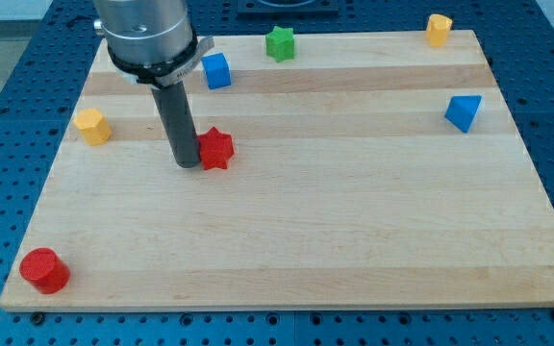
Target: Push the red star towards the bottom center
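The red star (218,148) lies on the wooden board (335,221) at the view's upper left of middle. My tip (187,165) rests on the board right against the star's left side, touching or nearly touching it. The dark rod rises from the tip to the grey arm body at the view's top left.
A blue cube (216,71) and a green star (280,43) lie near the top edge. A yellow block (439,29) sits at the top right, a blue triangular block (464,111) at the right, a yellow hexagonal block (92,126) at the left, and a red cylinder (44,270) at the bottom left.
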Robot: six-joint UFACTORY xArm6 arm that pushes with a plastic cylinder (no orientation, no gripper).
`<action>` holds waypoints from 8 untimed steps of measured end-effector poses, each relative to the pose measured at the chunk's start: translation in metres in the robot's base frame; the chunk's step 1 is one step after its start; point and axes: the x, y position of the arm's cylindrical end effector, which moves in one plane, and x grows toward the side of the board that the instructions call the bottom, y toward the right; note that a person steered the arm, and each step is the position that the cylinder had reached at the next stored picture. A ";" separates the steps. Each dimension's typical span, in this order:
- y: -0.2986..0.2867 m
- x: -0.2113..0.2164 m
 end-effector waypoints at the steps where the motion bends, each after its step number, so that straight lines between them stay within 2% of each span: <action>1: 0.004 -0.013; 2: 0.035 -0.017; 3: 0.040 -0.017; 5: 0.049 -0.057; 8: 0.059 -0.047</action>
